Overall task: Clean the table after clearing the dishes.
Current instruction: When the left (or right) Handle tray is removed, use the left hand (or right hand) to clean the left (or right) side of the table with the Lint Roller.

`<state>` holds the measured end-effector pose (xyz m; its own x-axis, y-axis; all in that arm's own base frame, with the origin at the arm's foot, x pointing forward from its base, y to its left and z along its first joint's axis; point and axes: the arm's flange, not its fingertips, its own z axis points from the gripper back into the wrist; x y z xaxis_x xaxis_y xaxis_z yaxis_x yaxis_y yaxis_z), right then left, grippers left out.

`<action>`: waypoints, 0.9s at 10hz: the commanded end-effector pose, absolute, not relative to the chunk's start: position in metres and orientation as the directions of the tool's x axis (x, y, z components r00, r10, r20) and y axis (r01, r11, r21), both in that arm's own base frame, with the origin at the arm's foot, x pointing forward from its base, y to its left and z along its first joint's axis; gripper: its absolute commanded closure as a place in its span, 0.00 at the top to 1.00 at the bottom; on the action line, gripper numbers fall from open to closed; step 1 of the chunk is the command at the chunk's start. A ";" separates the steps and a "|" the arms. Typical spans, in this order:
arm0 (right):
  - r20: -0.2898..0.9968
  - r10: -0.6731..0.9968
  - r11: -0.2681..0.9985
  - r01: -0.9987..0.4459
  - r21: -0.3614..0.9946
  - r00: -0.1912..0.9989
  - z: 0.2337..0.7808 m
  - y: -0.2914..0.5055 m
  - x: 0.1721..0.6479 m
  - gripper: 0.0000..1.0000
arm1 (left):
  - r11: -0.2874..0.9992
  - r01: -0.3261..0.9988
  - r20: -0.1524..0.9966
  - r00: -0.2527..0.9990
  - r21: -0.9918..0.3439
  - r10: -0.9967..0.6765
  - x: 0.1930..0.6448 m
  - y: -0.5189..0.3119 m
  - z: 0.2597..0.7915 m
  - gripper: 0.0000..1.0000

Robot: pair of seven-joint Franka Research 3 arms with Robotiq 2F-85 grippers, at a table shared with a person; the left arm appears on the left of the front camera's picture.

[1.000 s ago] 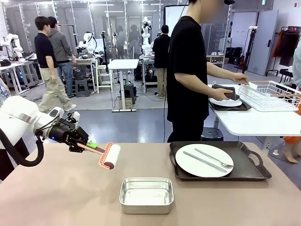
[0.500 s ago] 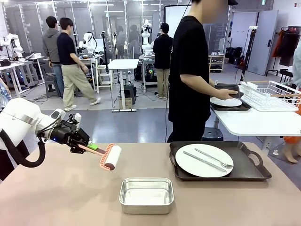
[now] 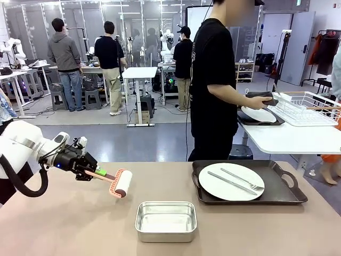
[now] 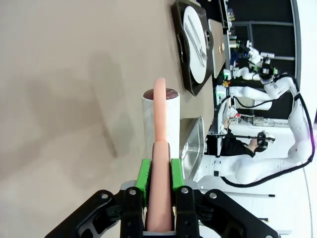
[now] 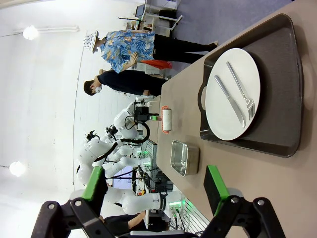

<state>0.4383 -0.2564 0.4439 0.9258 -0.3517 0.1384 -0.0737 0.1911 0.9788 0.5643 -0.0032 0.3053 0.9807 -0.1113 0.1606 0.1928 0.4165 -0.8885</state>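
Now the left gripper (image 3: 95,172) is clenching the roller (image 3: 123,183) by its handle at lower left, just over the table (image 3: 64,224), drum lying crosswise. The tray (image 3: 282,196) with its plate (image 3: 213,186) is sitting at right, nearer the right gripper (image 5: 154,184), which is gaping empty.

Left arm (image 3: 21,154) cut by left edge in front view; lower end of roller handle (image 4: 160,153) hidden between pads of left gripper (image 4: 160,172); steel pan (image 4: 191,144) partly behind roller (image 4: 171,119) in left wrist view; far plate (image 3: 259,114) partly under person's hand (image 3: 260,101); wire rack (image 3: 309,109) cut by right edge.
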 end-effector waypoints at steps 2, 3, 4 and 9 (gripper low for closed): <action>0.145 -0.351 0.193 -0.080 0.978 0.925 0.447 -0.255 0.437 1.00 | 0.375 0.131 0.125 0.991 -0.918 -0.041 0.574 0.005 0.291 0.21; 0.145 -0.351 0.193 -0.080 0.978 0.925 0.447 -0.255 0.437 1.00 | 0.378 0.111 0.109 0.994 -0.919 -0.026 0.576 0.006 0.285 0.21; 0.145 -0.351 0.193 -0.080 0.978 0.925 0.447 -0.255 0.437 1.00 | 0.391 0.111 0.109 0.994 -0.914 -0.025 0.575 0.006 0.278 0.21; 0.145 -0.351 0.193 -0.080 0.978 0.925 0.447 -0.255 0.437 1.00 | 0.506 0.101 0.101 0.995 -0.857 -0.027 0.570 0.025 0.264 0.21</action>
